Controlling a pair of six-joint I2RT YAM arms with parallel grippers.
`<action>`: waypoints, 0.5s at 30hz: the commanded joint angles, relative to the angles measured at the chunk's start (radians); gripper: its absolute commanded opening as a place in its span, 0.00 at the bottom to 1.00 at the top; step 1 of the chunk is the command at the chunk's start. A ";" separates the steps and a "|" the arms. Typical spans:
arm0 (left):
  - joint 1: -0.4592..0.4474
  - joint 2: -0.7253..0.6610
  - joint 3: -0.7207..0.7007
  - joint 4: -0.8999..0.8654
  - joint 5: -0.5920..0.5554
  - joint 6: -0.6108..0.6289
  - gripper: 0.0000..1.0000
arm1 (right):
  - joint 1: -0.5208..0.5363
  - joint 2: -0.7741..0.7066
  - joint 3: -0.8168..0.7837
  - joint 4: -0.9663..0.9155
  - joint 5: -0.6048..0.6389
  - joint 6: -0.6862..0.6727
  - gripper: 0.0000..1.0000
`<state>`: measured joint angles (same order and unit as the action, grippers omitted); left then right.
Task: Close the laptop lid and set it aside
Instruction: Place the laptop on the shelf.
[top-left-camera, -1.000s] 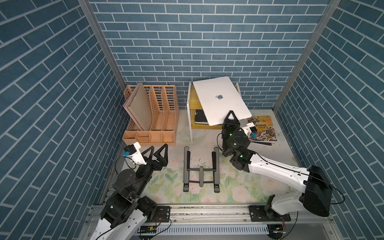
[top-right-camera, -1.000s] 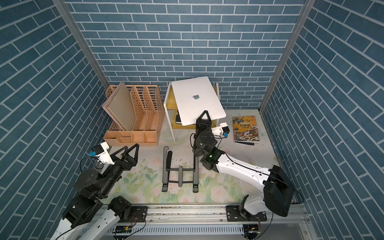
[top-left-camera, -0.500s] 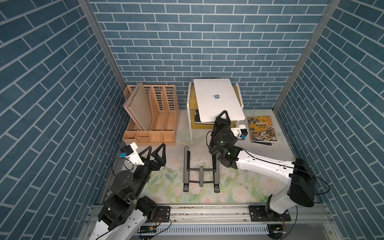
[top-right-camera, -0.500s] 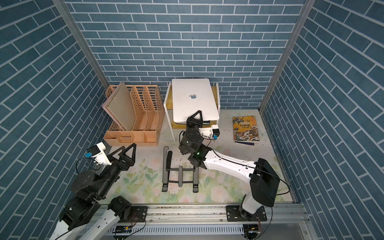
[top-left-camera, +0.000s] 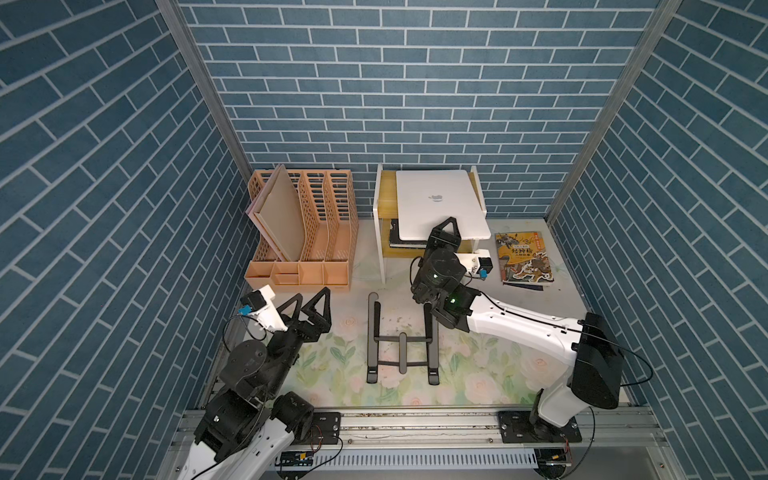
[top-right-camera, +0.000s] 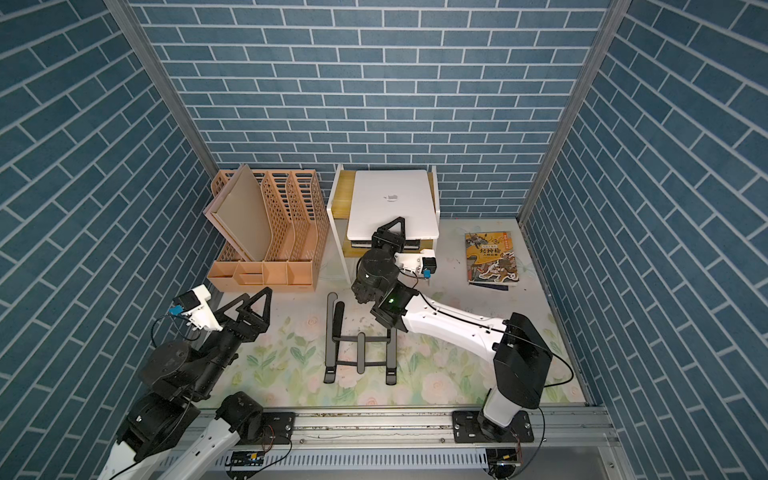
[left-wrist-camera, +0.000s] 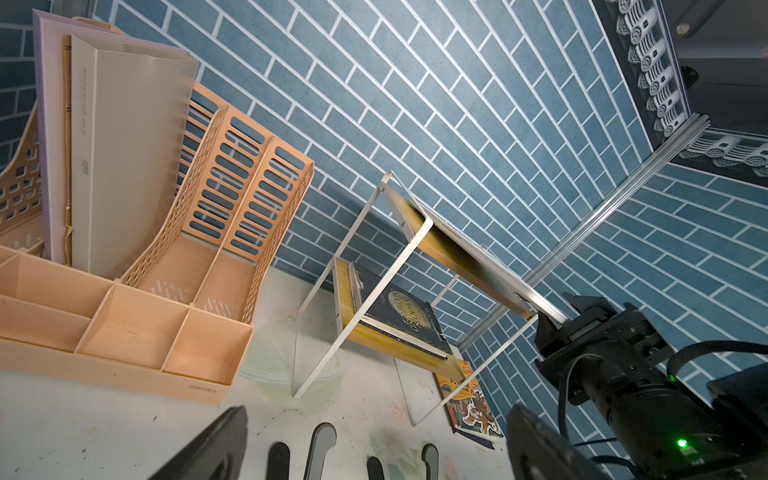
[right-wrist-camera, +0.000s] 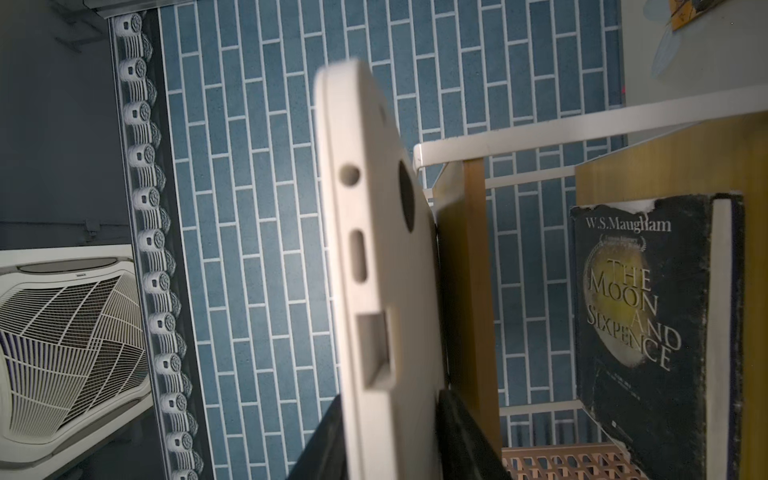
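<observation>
The closed laptop (top-left-camera: 438, 203) lies flat on the top board of the shelf (top-left-camera: 379, 232) at the back of the worktop (top-left-camera: 478, 374), its near edge overhanging, seemingly so the right gripper (top-left-camera: 448, 227) can straddle it (whether pinching or merely loose around it, I cannot tell).

Both top views look steeply down from high above the front rail (top-left-camera: 415, 419) toward the back wall (top-left-camera: 395, 104), far enough to hold the whole cell, and they share nearly all of it: rack (top-left-camera: 307, 232), shelf (top-left-camera: 379, 232), laptop (top-left-camera: 436, 208), stand (top-left-camera: 401, 338), mat (top-left-camera: 478, 374). The left wrist camera sits well above the mat, rolled on its side, facing the rack and shelf from some way off. The right wrist camera, also rolled, is very close against the laptop's ported edge, and shares with the left wrist view the shelf and the dark book (right-wrist-camera: 640, 311) on its lower board.
</observation>
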<state>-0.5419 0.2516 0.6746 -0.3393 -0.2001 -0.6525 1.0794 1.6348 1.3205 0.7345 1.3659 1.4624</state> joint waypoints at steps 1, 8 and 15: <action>-0.006 -0.007 0.024 -0.013 -0.012 -0.008 1.00 | 0.004 0.014 0.056 0.019 -0.017 0.022 0.42; -0.005 -0.008 0.029 -0.027 -0.016 -0.012 0.99 | 0.004 0.037 0.088 -0.054 -0.054 0.024 0.47; -0.006 -0.007 0.034 -0.036 -0.024 -0.012 1.00 | 0.004 0.068 0.145 -0.186 -0.071 0.051 0.56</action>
<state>-0.5419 0.2516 0.6880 -0.3588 -0.2096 -0.6651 1.0813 1.6955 1.4063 0.6037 1.3308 1.4796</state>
